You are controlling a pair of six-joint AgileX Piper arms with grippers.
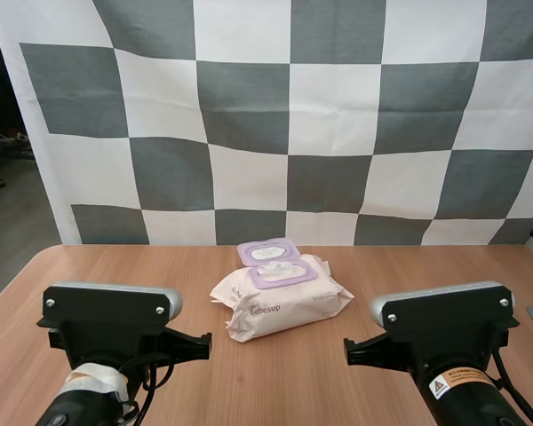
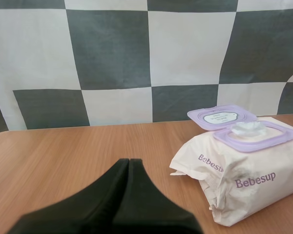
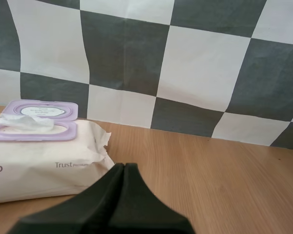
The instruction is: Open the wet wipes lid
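At my left wrist, the left gripper [image 2: 129, 161] has its two fingers pressed together into one dark wedge, with nothing held, over the bare wood of the table [image 2: 63, 156]. My right gripper [image 3: 124, 165] reads the same: fingers together, nothing between them. Both tips sit apart from the pack of wet wipes [image 1: 280, 306], which lies mid-table toward the far edge, ahead of both grippers and between them. Its purple lid [image 1: 268, 251] stands flipped up and back, and a white wipe [image 2: 246, 127] pokes from the opening.
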